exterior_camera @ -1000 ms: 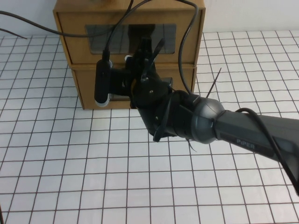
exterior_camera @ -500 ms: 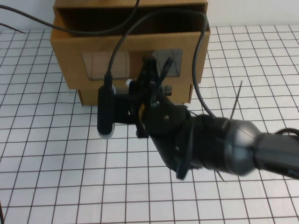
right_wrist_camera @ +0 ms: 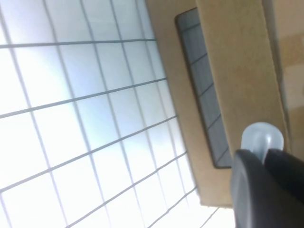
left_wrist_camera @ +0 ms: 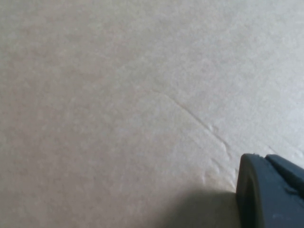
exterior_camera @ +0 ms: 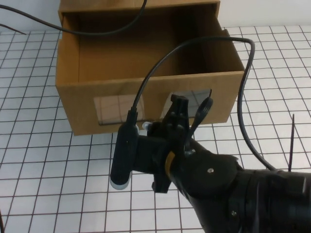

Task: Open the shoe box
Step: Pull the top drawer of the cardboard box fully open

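Note:
The cardboard shoe box (exterior_camera: 141, 5) stands at the back of the gridded table. Its upper drawer (exterior_camera: 150, 82) is slid far out toward the near side and looks bare inside. The drawer front (exterior_camera: 77, 107) has one wide clear window. My right gripper (exterior_camera: 178, 103) is at the middle of that front, shut on the drawer's translucent knob (right_wrist_camera: 262, 137), which the high view hides. The right wrist view shows my right gripper (right_wrist_camera: 264, 154), the knob and one window (right_wrist_camera: 202, 80). My left gripper (left_wrist_camera: 271, 192) shows only as a dark part close against plain cardboard (left_wrist_camera: 118, 95).
The white gridded table (exterior_camera: 39, 194) lies around and in front of the box. My right arm's bulky wrist (exterior_camera: 218, 194) and its camera (exterior_camera: 124, 155) fill the near middle. Black cables (exterior_camera: 245, 97) arc over the drawer's right corner and across the box top.
The drawer has slid out of the box toward the near side, drawn by my right gripper. The right arm has drawn back toward the near edge, still shut on the knob.

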You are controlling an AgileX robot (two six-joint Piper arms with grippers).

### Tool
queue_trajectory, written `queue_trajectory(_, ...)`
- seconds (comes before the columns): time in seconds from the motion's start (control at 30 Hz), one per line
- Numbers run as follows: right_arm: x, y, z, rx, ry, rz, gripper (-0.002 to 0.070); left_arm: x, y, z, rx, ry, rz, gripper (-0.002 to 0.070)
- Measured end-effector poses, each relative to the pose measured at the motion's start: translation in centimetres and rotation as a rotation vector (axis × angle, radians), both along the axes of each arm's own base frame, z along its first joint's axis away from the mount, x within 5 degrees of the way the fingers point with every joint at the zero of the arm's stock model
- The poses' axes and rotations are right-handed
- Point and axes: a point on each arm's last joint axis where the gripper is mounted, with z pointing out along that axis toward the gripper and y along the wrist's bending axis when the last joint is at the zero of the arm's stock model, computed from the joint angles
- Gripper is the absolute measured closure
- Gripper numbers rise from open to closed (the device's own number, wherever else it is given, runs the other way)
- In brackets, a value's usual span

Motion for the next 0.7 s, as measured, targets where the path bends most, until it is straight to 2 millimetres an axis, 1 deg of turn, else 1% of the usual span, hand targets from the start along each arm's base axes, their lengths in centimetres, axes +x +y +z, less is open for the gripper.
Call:
queue_trajectory(0.2, -1.0, 0.1, -0.2, 0.011, 0.036, -0.011, 0.0663, 0.0, 0.0, 0.0, -0.007, 0.005, 0.002, 0.0679)
queue_trajectory(0.27, -1.3, 0.2, -0.3, 0.018, 0.052, -0.015, 0.0650, 0.0, 0.0, 0.0, -0.007, 0.005, 0.002, 0.0679)
queue_trajectory(0.33, -1.8, 0.3, -0.5, 0.036, 0.084, -0.023, 0.0615, 0.0, 0.0, 0.0, -0.008, 0.006, 0.003, 0.0679)
queue_trajectory(0.4, -2.5, 0.5, -0.5, 0.058, 0.120, -0.028, 0.0550, 0.0, 0.0, 0.1, -0.009, 0.003, 0.003, 0.0679)
queue_trajectory(0.47, -3.1, 0.5, -0.2, 0.079, 0.142, -0.027, 0.0482, -0.1, 0.0, 0.4, -0.010, -0.006, 0.001, 0.0679)
queue_trajectory(0.53, -3.9, 0.4, 0.5, 0.099, 0.151, -0.029, 0.0447, -0.3, 0.0, 0.9, -0.002, -0.016, -0.007, 0.0679)
queue_trajectory(0.57, -4.4, 0.3, 0.9, 0.108, 0.147, -0.028, 0.0443, -0.5, 0.1, 1.2, 0.005, -0.020, -0.013, 0.0679)
queue_trajectory(0.63, -5.4, 0.0, 2.1, 0.128, 0.135, -0.022, 0.0462, -0.8, 0.1, 2.1, 0.008, -0.036, -0.018, 0.0679)
queue_trajectory(0.7, -6.1, -0.7, 3.5, 0.170, 0.129, -0.022, 0.0520, -1.3, 0.2, 3.7, -0.002, -0.080, -0.010, 0.0679)
